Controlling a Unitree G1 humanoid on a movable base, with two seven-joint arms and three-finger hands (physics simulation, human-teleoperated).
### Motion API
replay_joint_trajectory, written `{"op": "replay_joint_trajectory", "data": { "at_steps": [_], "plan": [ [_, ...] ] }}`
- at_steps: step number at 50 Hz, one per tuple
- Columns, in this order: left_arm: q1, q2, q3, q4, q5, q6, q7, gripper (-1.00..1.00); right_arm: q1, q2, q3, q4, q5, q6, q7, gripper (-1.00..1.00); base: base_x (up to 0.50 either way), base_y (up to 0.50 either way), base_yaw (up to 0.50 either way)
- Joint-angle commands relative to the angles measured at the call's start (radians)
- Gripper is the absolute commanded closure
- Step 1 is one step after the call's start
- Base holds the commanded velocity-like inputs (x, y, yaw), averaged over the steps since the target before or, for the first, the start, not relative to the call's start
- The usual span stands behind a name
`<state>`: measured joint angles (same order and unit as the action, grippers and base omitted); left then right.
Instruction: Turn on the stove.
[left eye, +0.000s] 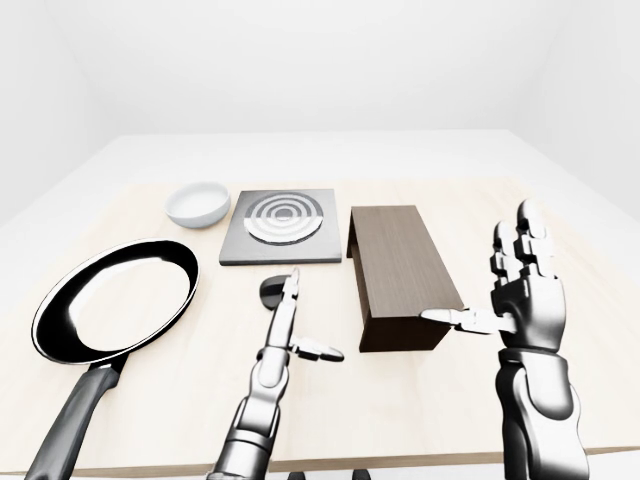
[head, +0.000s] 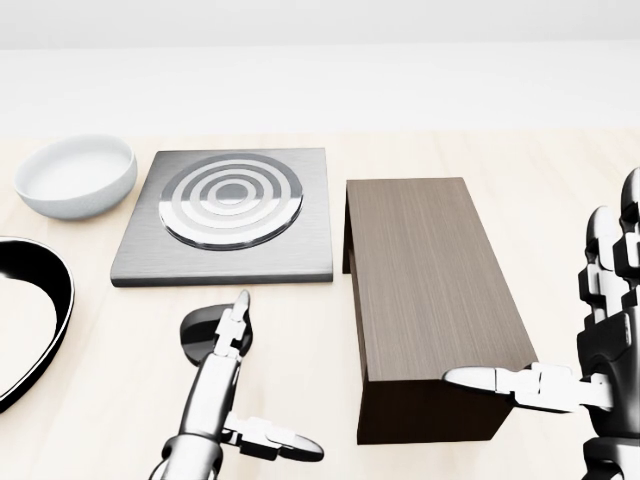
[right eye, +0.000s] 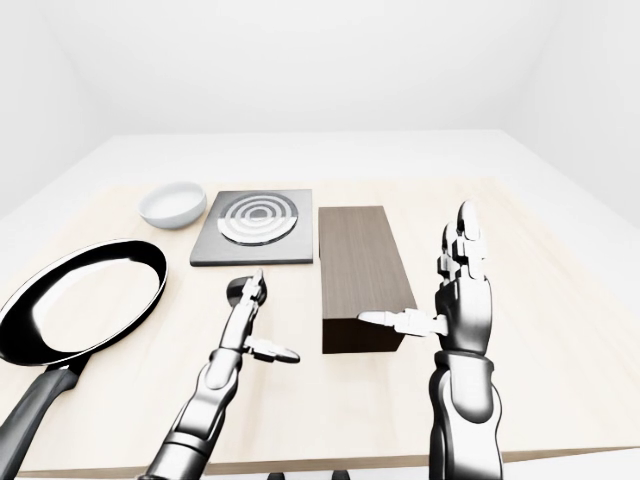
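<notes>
Left hand (head: 232, 345) reaches, fingers spread, over the dark knob (head: 205, 335), perhaps touching (to switch the stove (head: 225, 255)); right hand (left eye: 520, 285) idles open.

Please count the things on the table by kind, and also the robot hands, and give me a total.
Frying pan: 1
White bowl: 1
Stove plate with ring burner: 1
Dark round knob: 1
Brown wooden block: 1
Robot hands: 2, the left hand and the right hand, both open
Total: 7
</notes>
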<state>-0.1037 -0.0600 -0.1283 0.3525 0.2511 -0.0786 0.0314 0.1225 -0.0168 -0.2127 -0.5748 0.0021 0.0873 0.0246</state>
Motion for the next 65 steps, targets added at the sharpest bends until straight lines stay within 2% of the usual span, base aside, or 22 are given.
{"op": "replay_joint_trajectory", "data": {
  "at_steps": [1, 7, 21, 42, 65],
  "plan": [
    [-0.092, -0.007, 0.024, 0.140, -0.007, -0.009, 0.013, -1.00, -0.001, 0.002, 0.005, 0.012, 0.004, 0.000, 0.003, -1.00, 0.00, 0.00, 0.00],
    [-0.181, -0.003, 0.051, 0.293, -0.011, -0.009, 0.037, -1.00, -0.003, 0.002, 0.003, 0.006, 0.005, 0.000, 0.003, -1.00, 0.00, 0.00, 0.00],
    [-0.317, -0.006, 0.082, 0.517, -0.035, -0.009, 0.074, -1.00, -0.003, 0.003, 0.004, 0.014, 0.006, 0.000, 0.002, -1.00, 0.00, 0.00, 0.00],
    [-0.420, 0.003, 0.115, 0.674, -0.084, -0.009, 0.100, -1.00, 0.000, 0.003, 0.008, 0.026, 0.006, 0.000, 0.003, -1.00, 0.00, 0.00, 0.00],
    [-0.470, 0.004, 0.122, 0.723, -0.098, -0.009, 0.118, -1.00, -0.001, 0.003, 0.008, 0.008, 0.008, 0.000, 0.005, -1.00, 0.00, 0.00, 0.00]
  ]
}}
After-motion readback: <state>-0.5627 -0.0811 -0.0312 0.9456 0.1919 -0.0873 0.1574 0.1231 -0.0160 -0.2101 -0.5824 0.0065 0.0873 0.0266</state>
